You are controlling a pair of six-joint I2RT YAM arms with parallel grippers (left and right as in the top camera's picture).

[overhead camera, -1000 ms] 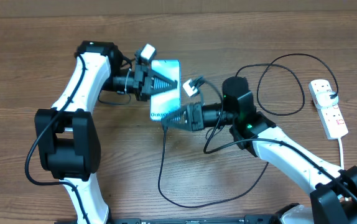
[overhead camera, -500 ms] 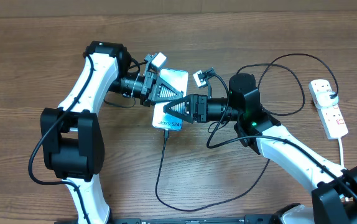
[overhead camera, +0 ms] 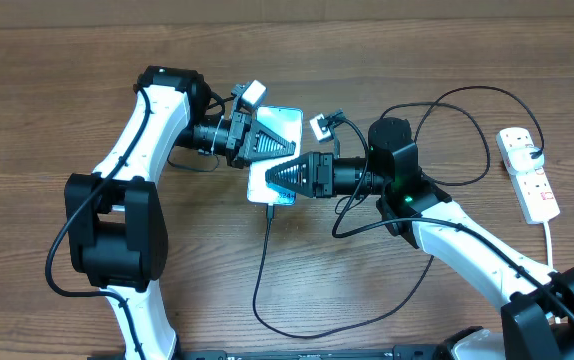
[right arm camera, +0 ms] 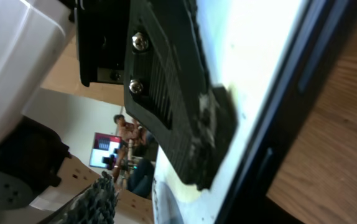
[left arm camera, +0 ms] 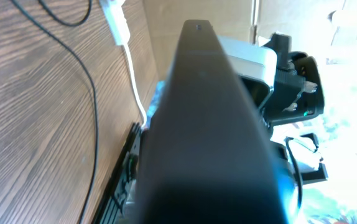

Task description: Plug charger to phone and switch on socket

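Phone (overhead camera: pixel 287 125) near the middle of the table (overhead camera: pixel 47 100), light-blue screen facing up, a little slanted, with small dark text at the end nearer the robot. Met by two grippers coming from opposite sides. Cannot tell whether lifted off the wood or resting on it.

Left gripper (overhead camera: pixel 270 145) reaching in from the left across the upper half, closed on the phone. Seen in the right wrist view: one black finger (right arm camera: pixel 178 106) with two screws, pressed flat on the bright screen, beside the dark edge of the phone and a strip of wood at the lower right.

Right gripper (overhead camera: pixel 275 178) reaching in from the right, its tip over the lower half of the screen. Open, not gripping the phone; how wide or narrow, cannot tell.

Charger (overhead camera: pixel 268 230) leaving the near end of the phone as a thin black line, going down toward the robot, curving right under the right arm, then rising in a big loop toward the far right. Connector tip hidden, so cannot tell whether seated in the phone.

Socket (overhead camera: pixel 530 178) well apart from the phone, at the right edge of the table, lying flat, with a white plug (overhead camera: pixel 535 153) at its far end and a white cord (overhead camera: pixel 550 240) leaving the near end.

Left wrist view mostly filled by a dark blurred shape; wood, black cable and the socket on the left.
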